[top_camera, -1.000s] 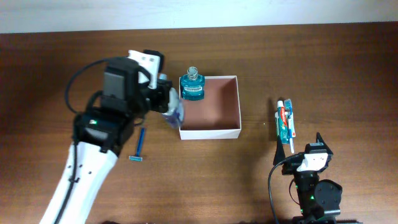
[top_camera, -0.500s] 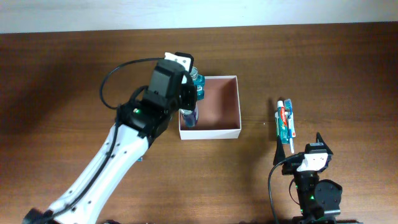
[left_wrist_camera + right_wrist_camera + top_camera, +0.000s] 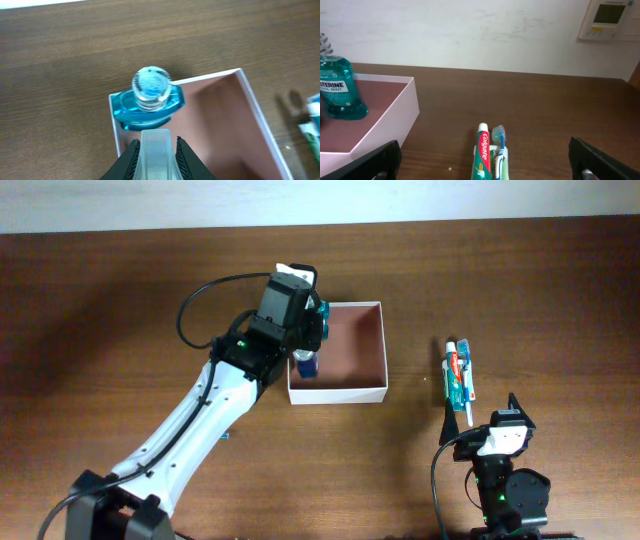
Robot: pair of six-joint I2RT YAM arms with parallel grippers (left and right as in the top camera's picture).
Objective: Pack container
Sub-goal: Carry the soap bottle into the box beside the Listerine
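Note:
The container (image 3: 340, 393) is a shallow white-walled box with a reddish-brown inside at mid-table; it also shows in the left wrist view (image 3: 260, 117) and the right wrist view (image 3: 390, 125). A teal mouthwash bottle (image 3: 150, 97) stands upright in its back-left corner, half hidden by my arm from overhead (image 3: 321, 312). My left gripper (image 3: 305, 352) is shut on a translucent bluish bottle (image 3: 156, 155), held over the box's left side just in front of the mouthwash. My right gripper (image 3: 484, 142) is open and empty at the front right (image 3: 480, 412).
A Colgate toothpaste tube (image 3: 484, 150) and a blue toothbrush (image 3: 500, 145) lie together on a pack right of the box (image 3: 459, 375), just ahead of the right gripper. A small bit of a blue razor (image 3: 223, 436) peeks out under the left arm.
My left arm has carried the translucent bottle rightwards, from outside the box's left wall to over its left side. The right arm has not moved.

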